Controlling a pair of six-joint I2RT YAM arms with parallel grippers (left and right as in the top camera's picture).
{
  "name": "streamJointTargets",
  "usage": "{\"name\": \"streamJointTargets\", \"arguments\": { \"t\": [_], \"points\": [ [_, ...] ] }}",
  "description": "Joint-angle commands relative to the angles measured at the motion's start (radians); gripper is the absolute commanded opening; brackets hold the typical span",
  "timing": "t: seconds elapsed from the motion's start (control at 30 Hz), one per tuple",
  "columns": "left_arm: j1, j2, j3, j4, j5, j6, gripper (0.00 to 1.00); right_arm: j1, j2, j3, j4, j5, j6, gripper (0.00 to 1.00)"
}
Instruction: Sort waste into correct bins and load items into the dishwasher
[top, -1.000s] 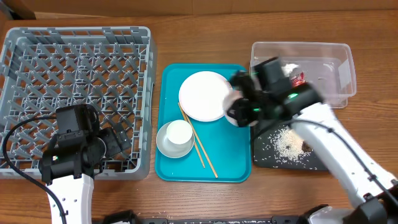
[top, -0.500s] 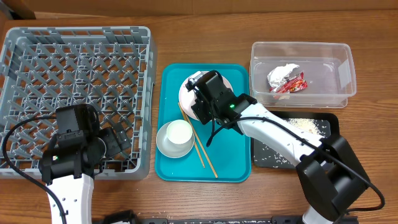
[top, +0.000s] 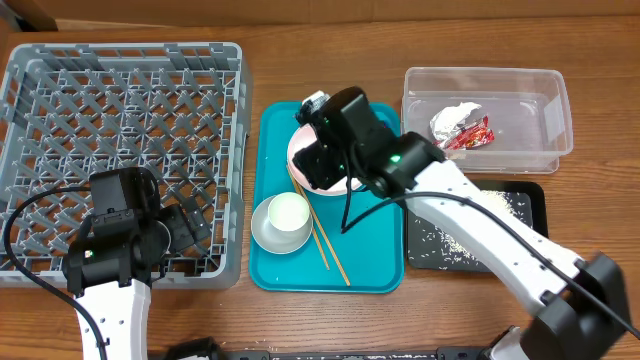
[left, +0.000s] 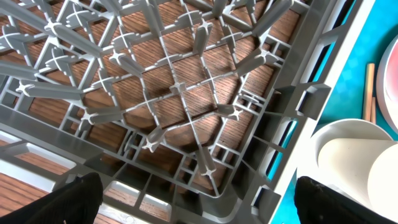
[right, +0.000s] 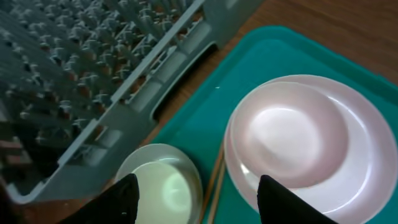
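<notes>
The small pinkish dish (right: 291, 134) lies on the white plate (right: 367, 165) in the teal tray (right: 267, 59). My right gripper (right: 202, 202) hovers open just above them, with nothing between its fingers. Overhead, that gripper (top: 322, 160) covers part of the dish (top: 325, 183) and the plate (top: 297, 150). The bowl (top: 268, 232) holds the cup (top: 288, 212), and the chopsticks (top: 322, 238) lie beside it. The red-and-silver wrapper (top: 460, 128) is in the clear tub (top: 545, 80). Rice (top: 465, 240) is scattered on the black tray (top: 535, 195). My left gripper (left: 208, 202) stays open over the near right corner of the grey rack (top: 120, 130).
The rack's wall (left: 292, 118) separates my left gripper from the teal tray (left: 348, 59) and the bowl (left: 348, 146). Bare wooden table (top: 330, 50) runs along the far side. The tub and black tray stand to the right of the teal tray.
My right arm swung left from the bins to above the plate. Its gripper opened, and the pinkish dish now lies on the plate. The left arm has not moved.
</notes>
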Motion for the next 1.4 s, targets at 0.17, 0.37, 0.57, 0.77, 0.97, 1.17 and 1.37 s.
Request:
{"name": "streamJointTargets", "arguments": {
  "t": [0.17, 0.37, 0.57, 0.77, 0.97, 1.17, 1.37],
  "points": [
    [0.004, 0.002, 0.025, 0.001, -0.005, -0.021, 1.00, 0.050, 0.150, -0.048, -0.077, -0.083, 0.131, 0.54],
    [0.004, 0.002, 0.025, 0.002, -0.005, -0.022, 1.00, 0.063, 0.225, -0.048, -0.102, -0.083, 0.135, 0.24],
    [0.004, 0.002, 0.025, 0.018, 0.079, -0.021, 1.00, 0.028, 0.195, 0.014, -0.151, -0.082, 0.134, 0.04],
    [-0.032, 0.003, 0.025, 0.134, 0.428, 0.027, 0.94, -0.113, 0.102, 0.205, -0.306, -0.091, 0.137, 0.04],
    [-0.243, 0.022, 0.025, 0.360, 0.607, 0.036, 1.00, -0.309, 0.069, 0.206, -0.299, -0.526, 0.182, 0.04],
    [-0.424, 0.121, 0.025, 0.656, 0.798, 0.059, 1.00, -0.372, 0.071, 0.205, -0.301, -0.922, 0.175, 0.04],
    [-0.428, 0.141, 0.025, 0.796, 0.916, 0.058, 0.95, -0.370, 0.072, 0.205, -0.301, -1.094, 0.175, 0.04]
  ]
}}
